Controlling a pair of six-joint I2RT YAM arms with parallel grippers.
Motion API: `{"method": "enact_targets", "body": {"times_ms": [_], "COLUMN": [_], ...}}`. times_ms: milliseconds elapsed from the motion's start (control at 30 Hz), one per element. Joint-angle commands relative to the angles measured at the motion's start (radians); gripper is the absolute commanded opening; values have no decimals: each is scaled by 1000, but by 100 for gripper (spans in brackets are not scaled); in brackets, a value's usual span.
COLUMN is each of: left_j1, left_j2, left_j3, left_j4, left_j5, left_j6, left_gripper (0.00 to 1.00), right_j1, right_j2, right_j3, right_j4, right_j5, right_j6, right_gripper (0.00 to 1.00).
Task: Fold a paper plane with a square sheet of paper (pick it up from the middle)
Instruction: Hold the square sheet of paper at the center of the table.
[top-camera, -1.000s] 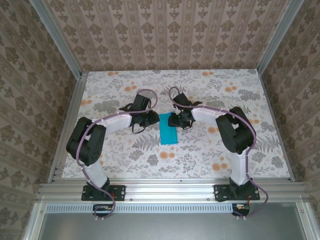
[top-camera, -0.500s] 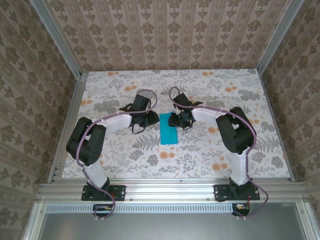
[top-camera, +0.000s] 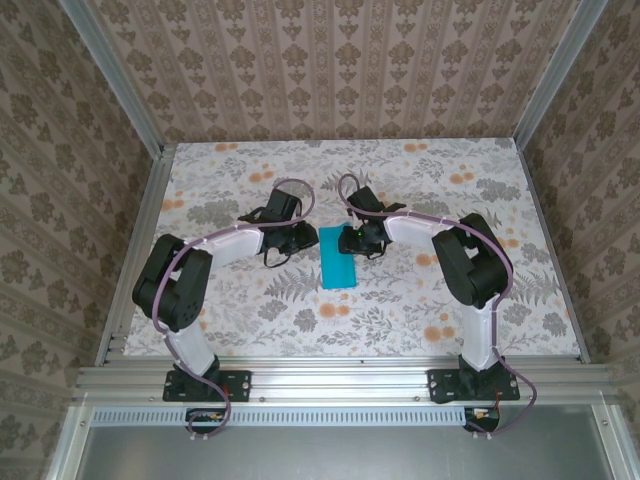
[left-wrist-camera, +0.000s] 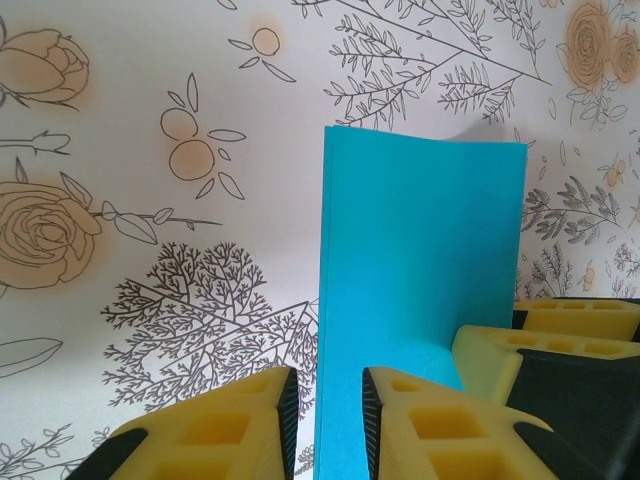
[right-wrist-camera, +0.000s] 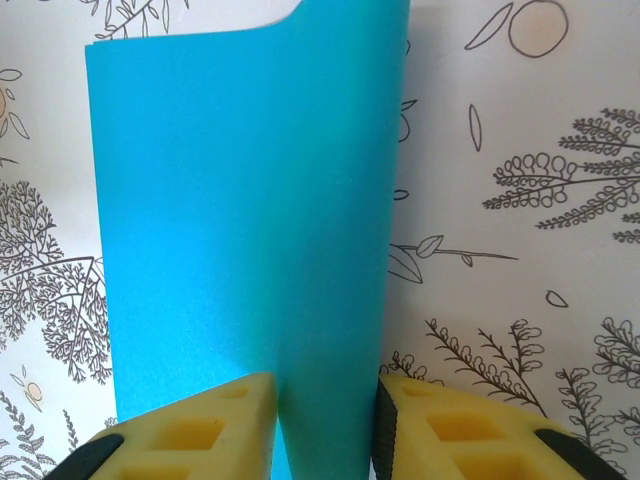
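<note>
On my overhead feed the tabletop (top-camera: 400, 310) is covered in a white floral print, with grey fern leaves and soft orange blossoms. On the wrist feeds the same print shows as fine line-drawn branches, roses and round fruit with faint orange washes. Three walls close it in: the back wall (top-camera: 340, 70), left wall (top-camera: 50, 220) and right wall (top-camera: 600, 220), all papered in beige-brown damask with vertical stripes. Brushed aluminium posts (top-camera: 112, 75) run up the corners, and an aluminium rail (top-camera: 340, 378) crosses the near edge. Nearer me sit a perforated strip (top-camera: 330, 414) and a plain grey panel (top-camera: 330, 455). The light is soft and even, and I see only faint shadows.
</note>
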Motion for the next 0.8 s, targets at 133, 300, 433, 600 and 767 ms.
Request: {"method": "enact_targets", "body": {"times_ms": [133,300,433,600,767], "left_j1": [6,0,-6,-14,-22], "left_j2": [0,16,36,66,93], "left_j3": [6,17,30,48,62], "left_j4": [-2,12,22,29,34], "left_j5": [26,54,78,108,137], "left_j6": [0,0,-1,2,6], "left_gripper": [27,26,24,21,18], "right_j1": [-24,-24,-23,-23,-23], "right_j2": [57,67,76,84,93], "right_j3": [-28,-24,-21,-16,-8], "right_j4": [-17,-22,-25,-30,-38], "right_j5": [85,83,84,82,88], "right_j6": [-16,-16,-12,-16,-19], "right_gripper": [33,34,35,36,36]}}
